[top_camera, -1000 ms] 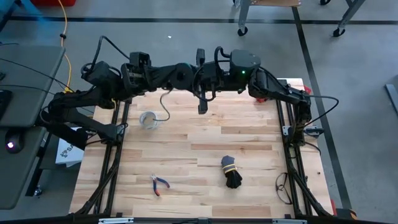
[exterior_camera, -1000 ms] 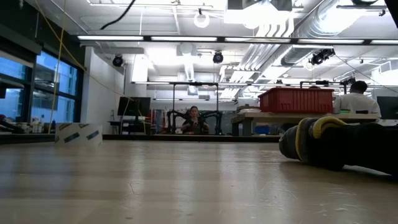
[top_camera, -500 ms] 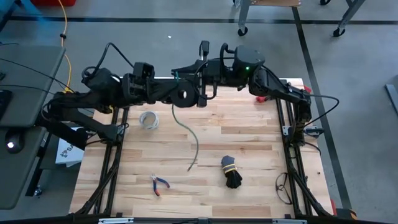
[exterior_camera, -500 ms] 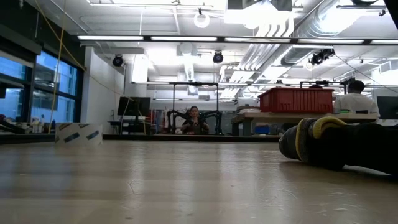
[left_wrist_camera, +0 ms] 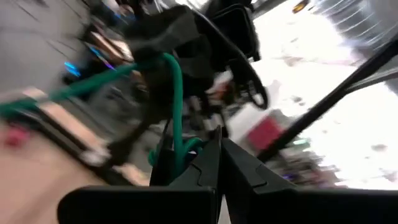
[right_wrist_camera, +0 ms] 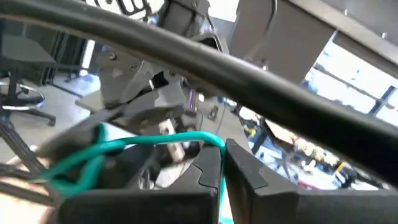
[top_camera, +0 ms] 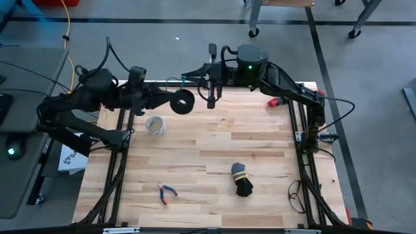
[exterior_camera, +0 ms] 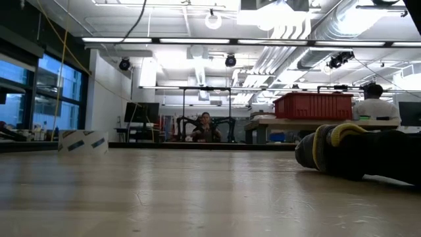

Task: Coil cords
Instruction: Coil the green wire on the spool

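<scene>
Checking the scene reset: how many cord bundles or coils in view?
2: green cord held up between both shut grippers at the table's far edge; black bundle with yellow tie near front. More may be hidden.

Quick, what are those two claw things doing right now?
Left gripper: fingers shut on the green cord.
Right gripper: fingers shut on the same green cord.

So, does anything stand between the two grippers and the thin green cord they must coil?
Nothing visible does. The left gripper and the right gripper are both shut on the thin green cord, raised over the far edge of the wooden table. The pale ring lies below, apart.
</scene>
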Available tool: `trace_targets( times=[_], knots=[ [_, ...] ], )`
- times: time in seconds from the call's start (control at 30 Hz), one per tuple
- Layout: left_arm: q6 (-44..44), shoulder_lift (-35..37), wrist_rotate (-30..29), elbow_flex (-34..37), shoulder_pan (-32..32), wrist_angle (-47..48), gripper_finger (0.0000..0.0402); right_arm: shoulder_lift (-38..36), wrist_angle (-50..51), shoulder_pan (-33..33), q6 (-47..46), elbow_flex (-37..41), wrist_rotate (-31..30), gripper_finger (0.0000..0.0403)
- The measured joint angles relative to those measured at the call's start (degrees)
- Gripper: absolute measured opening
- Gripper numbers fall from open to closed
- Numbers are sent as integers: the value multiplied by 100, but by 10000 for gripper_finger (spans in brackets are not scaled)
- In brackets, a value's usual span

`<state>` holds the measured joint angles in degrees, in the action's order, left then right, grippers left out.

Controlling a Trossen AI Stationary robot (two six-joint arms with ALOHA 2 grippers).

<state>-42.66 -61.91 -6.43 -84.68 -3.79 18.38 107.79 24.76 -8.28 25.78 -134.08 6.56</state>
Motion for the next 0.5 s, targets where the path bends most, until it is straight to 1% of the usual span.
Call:
trace_targets(
  times=[0.13,0.23,0.33,0.5],
  knots=[
    [1244,116,-552,2,41,363,0,-22,208,-17,-21,0,-119,1],
    [2312,116,-967,7,41,358,0,-53,359,-33,-100,0,-151,1],
    [3142,107,-1144,12,41,263,0,-63,521,-37,-284,-7,-157,1],
    [4107,110,-1229,15,39,-57,0,-74,680,-39,-578,-15,-124,1]
  ],
)
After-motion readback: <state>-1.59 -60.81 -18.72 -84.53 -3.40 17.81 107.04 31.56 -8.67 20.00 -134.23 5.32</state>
